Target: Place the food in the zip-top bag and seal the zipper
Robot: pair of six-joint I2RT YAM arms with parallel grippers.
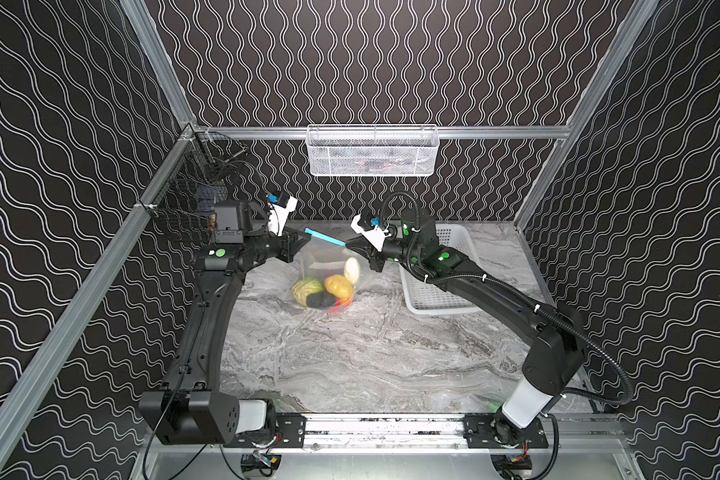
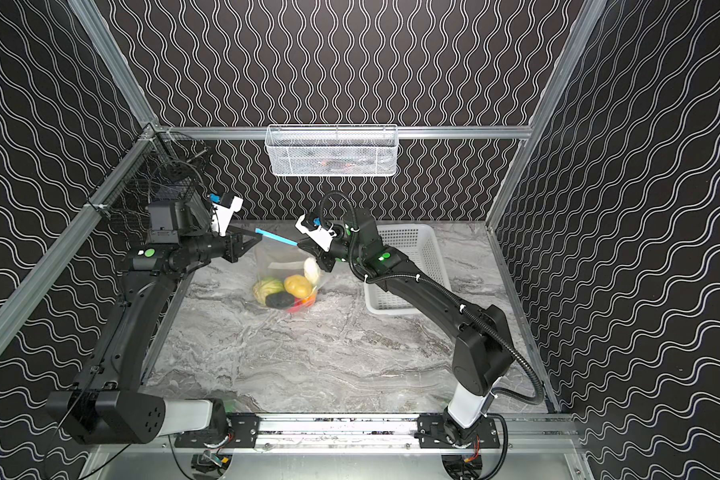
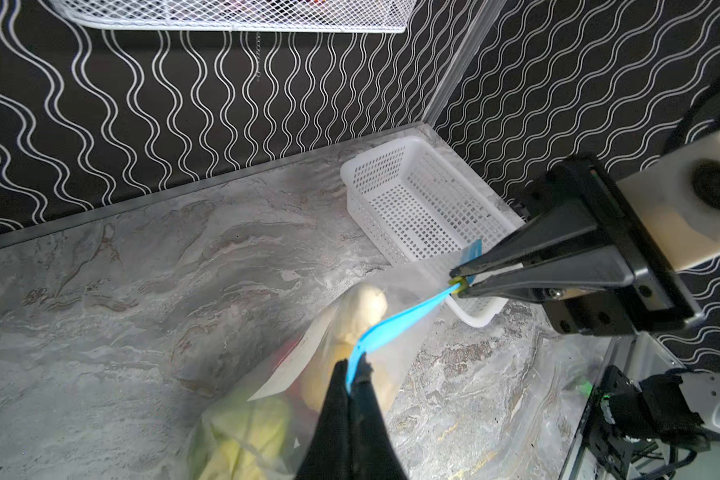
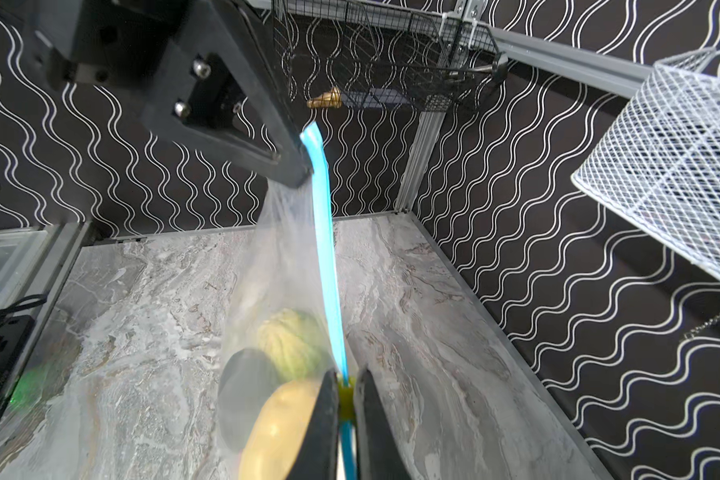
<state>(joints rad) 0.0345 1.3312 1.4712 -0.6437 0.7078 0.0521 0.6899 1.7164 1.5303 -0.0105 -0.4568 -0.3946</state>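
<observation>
Over the grey marbled surface (image 1: 350, 353), the clear floppy plastic zip-top bag (image 1: 323, 266) hangs bottom-heavy with toy food (image 1: 335, 284). Its film looks slick, so the stiffer light-blue zipper strip (image 1: 325, 238) suits gripping: the left end effector (image 3: 352, 370) clamps one end, and the right end effector (image 3: 458, 284) pinches the yellow slider tab (image 4: 345, 397).

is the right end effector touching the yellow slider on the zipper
Touching. The right wrist view shows the yellow slider pinched between the two fingers of the right end effector, no gap on either side; the left wrist view agrees.
</observation>
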